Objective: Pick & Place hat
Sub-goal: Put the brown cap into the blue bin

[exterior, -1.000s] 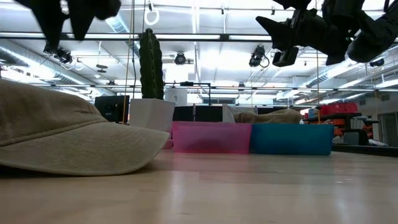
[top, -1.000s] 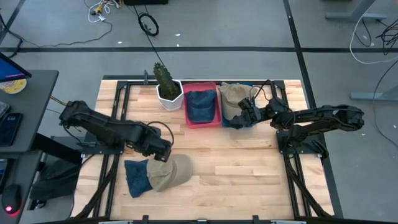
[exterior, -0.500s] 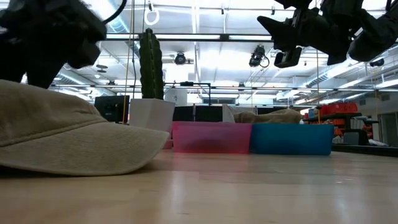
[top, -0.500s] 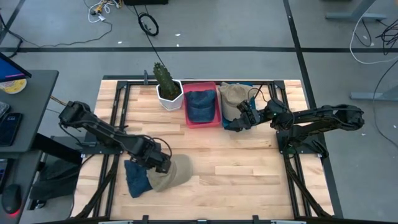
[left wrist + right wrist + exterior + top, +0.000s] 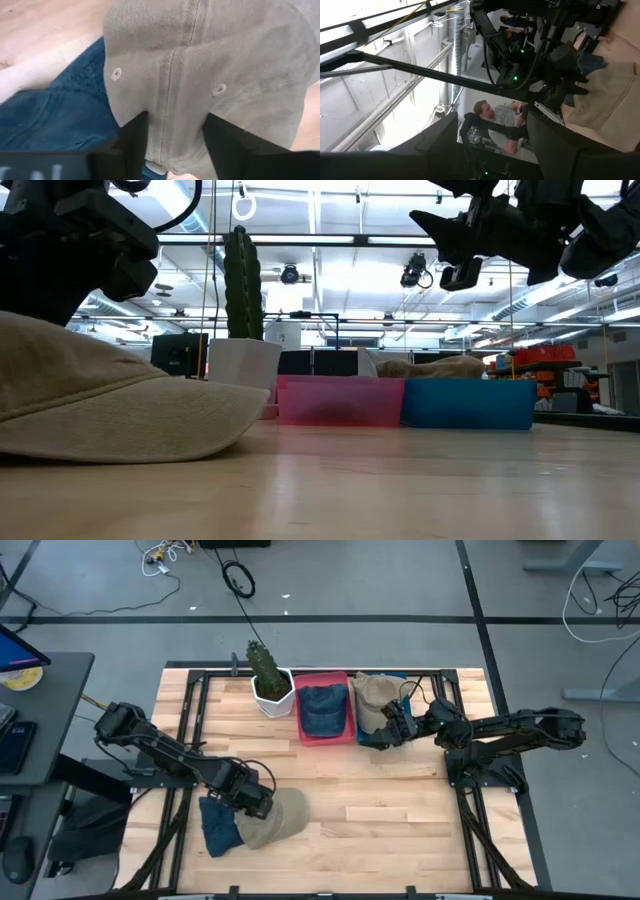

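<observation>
Left claw (image 5: 172,145) partly open astride the soft khaki hat (image 5: 272,817) (eyelets and seams showing) lying near the surface's (image 5: 400,810) front-left edge, bare wood rightward; right claw's (image 5: 386,728) state I cannot tell.

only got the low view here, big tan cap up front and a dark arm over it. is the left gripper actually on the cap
Observer: Yes. The left wrist view shows the left gripper open, a finger on each side of the tan cap crown.
Operator: anything next to that cap
Observer: A blue cap lies against it, partly tucked under it.
Operator: and the right arm
Observer: The right gripper hangs open over the blue bin, where another tan cap sits.
</observation>
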Robot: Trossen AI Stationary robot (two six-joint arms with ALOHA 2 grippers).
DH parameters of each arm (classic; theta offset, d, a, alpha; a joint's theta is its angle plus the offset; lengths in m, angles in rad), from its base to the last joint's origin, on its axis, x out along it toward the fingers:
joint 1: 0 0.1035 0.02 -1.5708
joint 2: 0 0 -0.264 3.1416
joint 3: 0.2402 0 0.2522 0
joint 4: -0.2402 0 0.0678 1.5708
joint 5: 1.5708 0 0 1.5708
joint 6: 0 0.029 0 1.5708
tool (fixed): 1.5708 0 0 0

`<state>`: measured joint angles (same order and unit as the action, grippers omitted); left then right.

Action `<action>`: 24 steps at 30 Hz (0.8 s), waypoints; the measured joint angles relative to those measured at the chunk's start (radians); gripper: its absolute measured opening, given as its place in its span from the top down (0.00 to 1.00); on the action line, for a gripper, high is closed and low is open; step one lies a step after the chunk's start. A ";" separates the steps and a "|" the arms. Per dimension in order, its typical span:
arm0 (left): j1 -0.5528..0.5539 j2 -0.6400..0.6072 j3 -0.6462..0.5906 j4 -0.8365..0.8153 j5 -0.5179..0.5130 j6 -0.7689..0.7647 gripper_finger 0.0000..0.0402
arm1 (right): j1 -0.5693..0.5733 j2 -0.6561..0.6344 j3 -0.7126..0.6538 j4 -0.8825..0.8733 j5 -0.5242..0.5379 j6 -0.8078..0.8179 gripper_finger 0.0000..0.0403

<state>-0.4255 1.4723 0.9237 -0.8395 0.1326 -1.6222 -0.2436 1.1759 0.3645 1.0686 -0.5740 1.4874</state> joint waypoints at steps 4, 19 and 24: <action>0.000 0.000 0.000 -0.014 -0.001 0.019 0.72 | 0.000 0.000 0.000 -0.005 0.002 -0.002 0.41; -0.005 0.000 0.080 -0.012 -0.052 0.064 0.99 | 0.000 0.000 0.000 -0.019 0.012 -0.004 0.41; -0.011 0.000 0.162 -0.044 -0.094 0.088 0.99 | 0.000 0.000 0.000 -0.019 0.011 0.018 0.41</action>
<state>-0.4362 1.4719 1.0862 -0.8838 0.0383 -1.5343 -0.2436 1.1759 0.3645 1.0496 -0.5629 1.5054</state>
